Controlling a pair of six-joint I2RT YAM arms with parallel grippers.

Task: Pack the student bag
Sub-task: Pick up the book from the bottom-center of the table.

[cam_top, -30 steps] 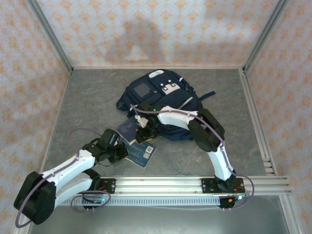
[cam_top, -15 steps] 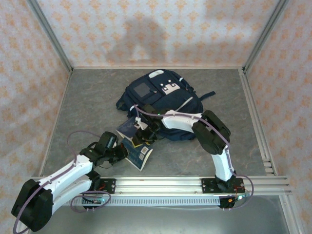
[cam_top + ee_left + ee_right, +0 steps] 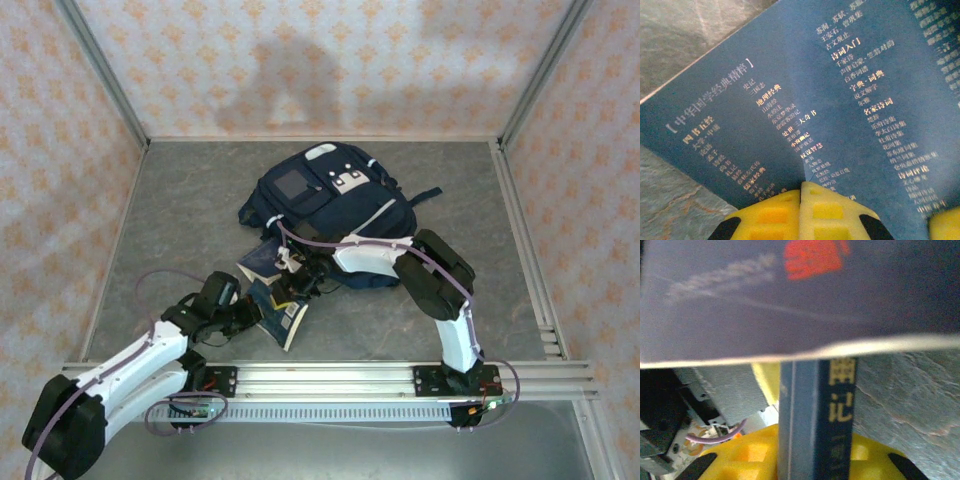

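I'm seeing one student bag (image 3: pixel 335 200), lying flat at the far middle of the grey table (image 3: pixel 180 220) with its front patch up. I'm counting two books. One dark-covered book (image 3: pixel 262 262) is lying flat just near-left of the bag. The other, a blue book (image 3: pixel 285 318) with Chinese print, is standing tilted on the table nearer me, between the two grippers. My left gripper (image 3: pixel 252 315) is sitting on its left side, pads pressed together against the cover. My right gripper (image 3: pixel 297 290) is sitting at its far side, jaws clamping the spine with a yellow pad on each side. I can't tell whether the bag is open.
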